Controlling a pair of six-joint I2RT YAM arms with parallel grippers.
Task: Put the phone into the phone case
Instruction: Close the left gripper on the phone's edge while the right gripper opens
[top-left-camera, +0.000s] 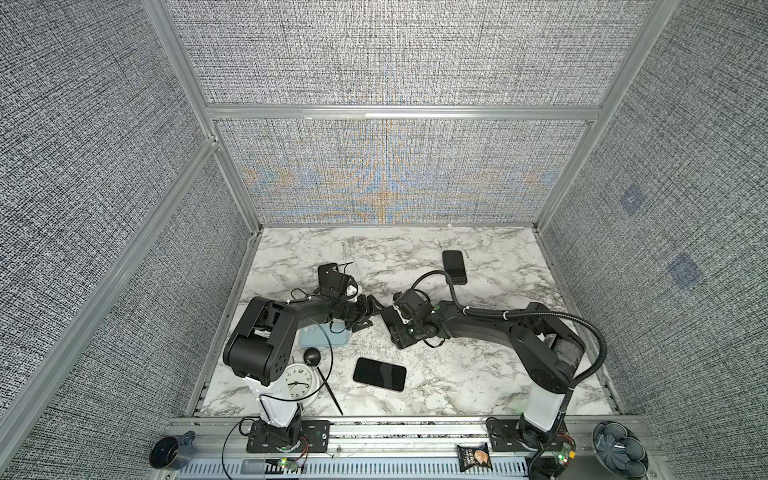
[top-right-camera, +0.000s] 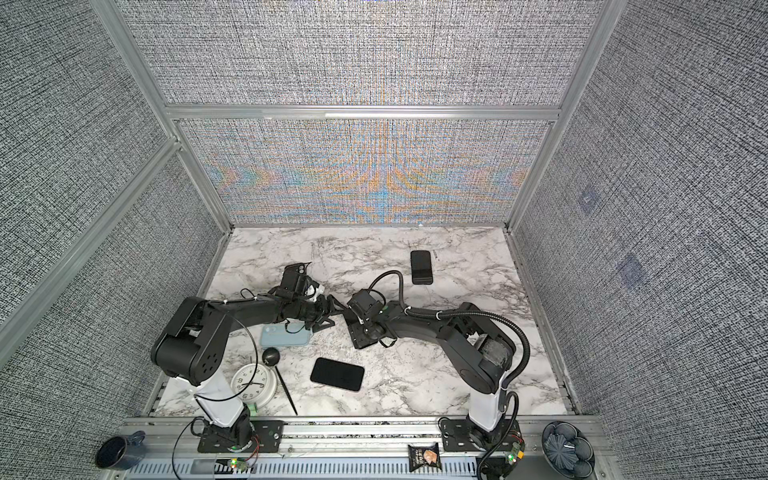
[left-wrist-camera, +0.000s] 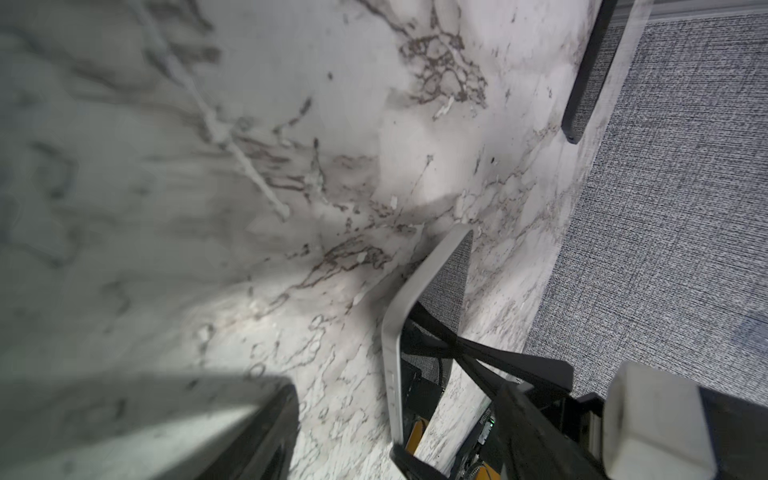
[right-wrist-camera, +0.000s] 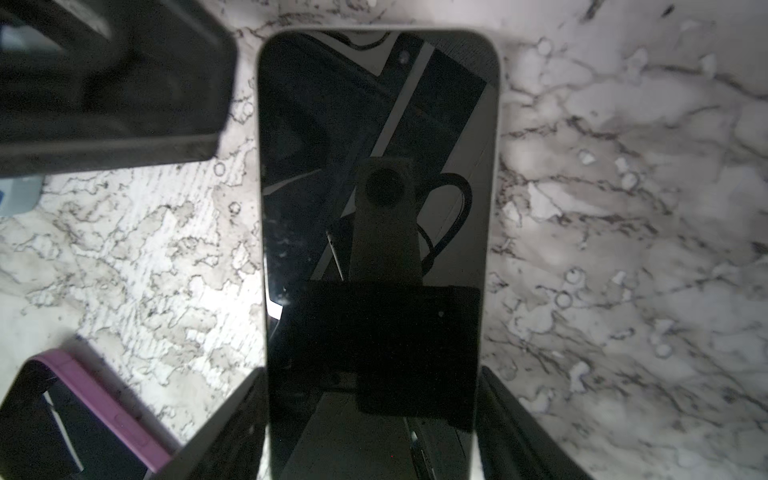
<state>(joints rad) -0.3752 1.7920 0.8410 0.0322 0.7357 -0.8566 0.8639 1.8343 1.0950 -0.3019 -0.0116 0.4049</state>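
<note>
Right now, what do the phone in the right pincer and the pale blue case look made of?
Phone: glossy glass front with sharp, mirror-like reflections; pale rim, metal or plastic, unclear. Pale blue case: matte, no glare, rounded corners; probably silicone or soft plastic.

Black numerals ringed the dial of the clock (top-right-camera: 252, 381), too small to read surely. Print on the snack packet (top-right-camera: 424, 457) was illegible.
</note>
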